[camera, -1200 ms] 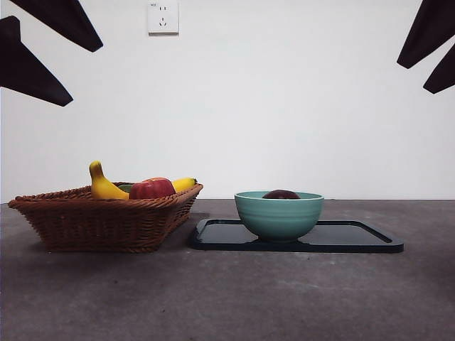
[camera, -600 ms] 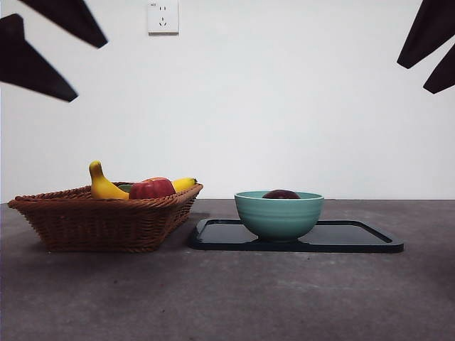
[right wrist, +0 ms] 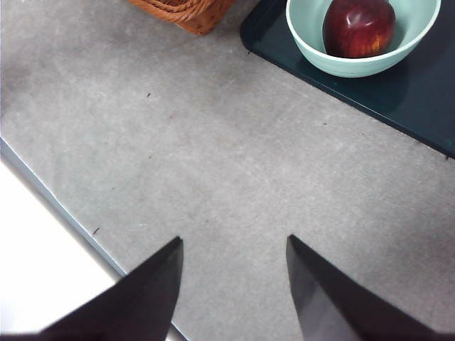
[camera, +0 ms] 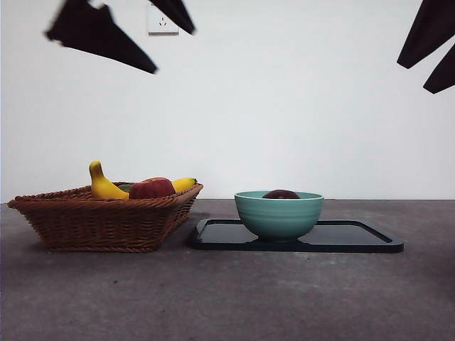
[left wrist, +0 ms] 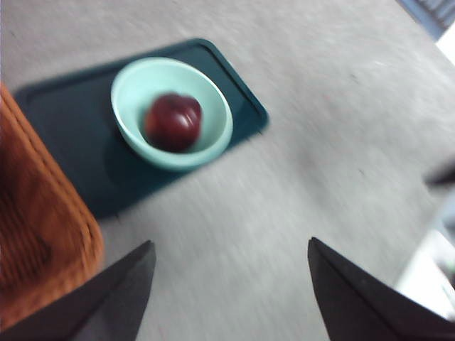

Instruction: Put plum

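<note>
Inside the teal bowl [camera: 279,214] on the tray [camera: 355,238] rests the plum [right wrist: 359,27]; both grippers' jaws gape empty, so descend centered.

Front view: low, near table height, looking level across to the white wall; basket [camera: 106,217] and teal bowl [camera: 279,214] stand near.
Left wrist view: high, looking down, blurred.
Right wrist view: high, looking down by the table's edge.
Shared: bowl [left wrist: 172,112] [right wrist: 361,32], dark tray [camera: 355,238], basket corner.
</note>
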You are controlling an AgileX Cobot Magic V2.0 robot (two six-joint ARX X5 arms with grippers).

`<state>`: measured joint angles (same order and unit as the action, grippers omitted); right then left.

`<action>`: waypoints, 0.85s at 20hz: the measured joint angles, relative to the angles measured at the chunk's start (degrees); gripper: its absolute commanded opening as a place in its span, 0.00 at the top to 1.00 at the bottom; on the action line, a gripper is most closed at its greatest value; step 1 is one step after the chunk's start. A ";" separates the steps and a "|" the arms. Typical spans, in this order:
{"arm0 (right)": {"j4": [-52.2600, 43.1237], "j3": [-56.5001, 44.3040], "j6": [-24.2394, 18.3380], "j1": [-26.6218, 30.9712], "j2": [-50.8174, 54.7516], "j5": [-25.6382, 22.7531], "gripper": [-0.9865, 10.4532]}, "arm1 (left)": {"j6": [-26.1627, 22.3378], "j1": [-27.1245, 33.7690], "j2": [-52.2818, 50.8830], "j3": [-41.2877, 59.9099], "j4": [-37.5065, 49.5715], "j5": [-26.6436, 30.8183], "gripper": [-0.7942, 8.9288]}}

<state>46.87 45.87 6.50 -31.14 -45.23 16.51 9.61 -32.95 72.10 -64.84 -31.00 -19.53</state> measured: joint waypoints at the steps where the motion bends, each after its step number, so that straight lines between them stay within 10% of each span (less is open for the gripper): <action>1: 0.02 0.00 0.04 0.00 0.00 0.00 0.71 | 0.00 0.00 3.37 -2.95 -0.02 0.17 0.57; 17: 7.04 0.00 2.73 0.00 12.37 -0.26 0.71 | -3.37 -5.55 40.72 -30.91 0.59 9.40 0.57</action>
<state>53.91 45.87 9.23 -31.14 -32.86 16.25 6.24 -38.50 112.81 -95.74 -30.41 -10.13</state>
